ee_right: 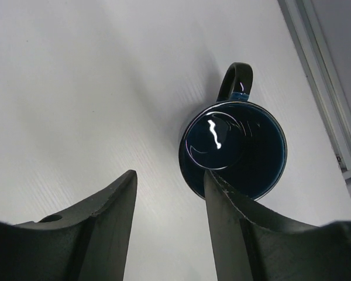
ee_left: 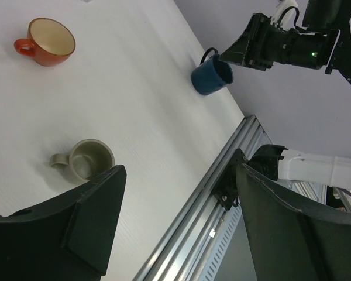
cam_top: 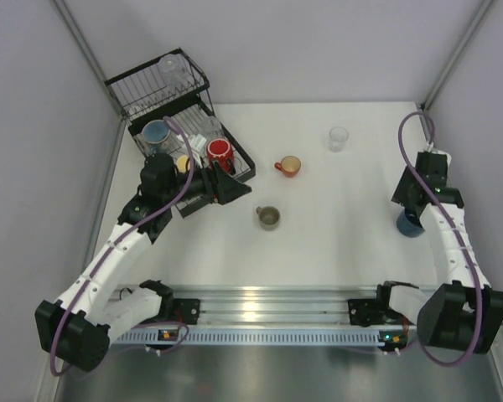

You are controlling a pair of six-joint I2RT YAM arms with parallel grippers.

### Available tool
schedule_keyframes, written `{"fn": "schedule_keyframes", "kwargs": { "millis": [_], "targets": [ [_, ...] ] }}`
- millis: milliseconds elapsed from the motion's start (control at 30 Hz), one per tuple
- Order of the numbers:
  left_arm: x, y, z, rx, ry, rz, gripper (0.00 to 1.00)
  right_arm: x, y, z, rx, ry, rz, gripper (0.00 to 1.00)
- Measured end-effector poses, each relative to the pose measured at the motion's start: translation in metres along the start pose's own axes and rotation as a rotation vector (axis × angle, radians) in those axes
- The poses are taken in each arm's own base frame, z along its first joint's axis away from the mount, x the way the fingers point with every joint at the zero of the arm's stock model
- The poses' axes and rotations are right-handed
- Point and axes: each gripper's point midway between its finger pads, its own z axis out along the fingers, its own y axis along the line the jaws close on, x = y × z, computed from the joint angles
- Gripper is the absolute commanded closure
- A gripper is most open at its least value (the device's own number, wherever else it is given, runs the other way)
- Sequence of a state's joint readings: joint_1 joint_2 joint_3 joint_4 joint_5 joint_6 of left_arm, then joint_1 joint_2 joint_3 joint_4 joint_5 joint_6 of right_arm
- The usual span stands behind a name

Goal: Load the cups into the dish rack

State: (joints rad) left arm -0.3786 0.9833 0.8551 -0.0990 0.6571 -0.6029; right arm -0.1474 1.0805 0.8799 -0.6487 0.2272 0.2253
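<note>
The left arm reaches forward with its elbow bent, the left gripper spread wide and empty, with the dish rack just behind it. The right arm stretches forward, the right gripper pointing down with its jaws partly apart around nothing and the blue mug just outside one finger. Four cups stand on the table: that mug, an olive-grey mug, an orange-red mug and a clear tumbler.

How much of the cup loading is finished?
Roughly halfway. A red cup, light blue cup, yellow cup and clear tumbler sit in the dish rack. Neither gripper holds anything: the right gripper is open beside the dark blue mug, the left gripper open near the rack. Still on the table: that mug, the orange-red cup, olive-grey cup, second tumbler.
</note>
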Motion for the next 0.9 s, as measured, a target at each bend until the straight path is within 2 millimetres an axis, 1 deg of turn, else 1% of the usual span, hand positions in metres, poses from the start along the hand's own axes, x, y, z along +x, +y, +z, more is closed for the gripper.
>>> {"fn": "schedule_keyframes", "kwargs": {
  "millis": [100, 233, 367, 400, 567, 633, 700, 800, 900],
  "targets": [
    [0.001, 0.0, -0.001, 0.0, 0.0, 0.0, 0.19, 0.006, 0.002, 0.009, -0.001, 0.044, -0.023, 0.5],
    [0.002, 0.0, -0.001, -0.001, 0.0, 0.001, 0.19, 0.014, 0.003, 0.018, -0.006, 0.088, -0.037, 0.54],
    [0.004, 0.001, -0.002, -0.003, 0.0, 0.002, 0.19, 0.022, 0.003, 0.029, 0.0, 0.134, -0.052, 0.54],
    [0.004, 0.001, -0.003, -0.005, -0.001, 0.002, 0.19, 0.025, 0.003, 0.032, 0.0, 0.145, -0.056, 0.56],
    [0.005, 0.004, -0.004, -0.019, -0.008, 0.0, 0.19, 0.037, 0.004, 0.04, 0.0, 0.196, -0.071, 0.57],
    [0.005, 0.004, -0.005, -0.022, -0.014, 0.002, 0.19, 0.038, 0.004, 0.042, 0.001, 0.201, -0.072, 0.59],
    [0.004, 0.003, -0.006, -0.024, -0.02, 0.002, 0.19, 0.04, 0.005, 0.045, 0.001, 0.211, -0.072, 0.63],
    [0.002, 0.002, -0.008, -0.029, -0.036, 0.008, 0.19, 0.044, 0.01, 0.051, -0.023, 0.228, -0.066, 0.68],
    [0.002, 0.002, -0.01, -0.034, -0.044, 0.01, 0.19, 0.053, 0.023, 0.056, -0.09, 0.243, -0.041, 0.69]
  ]
}}
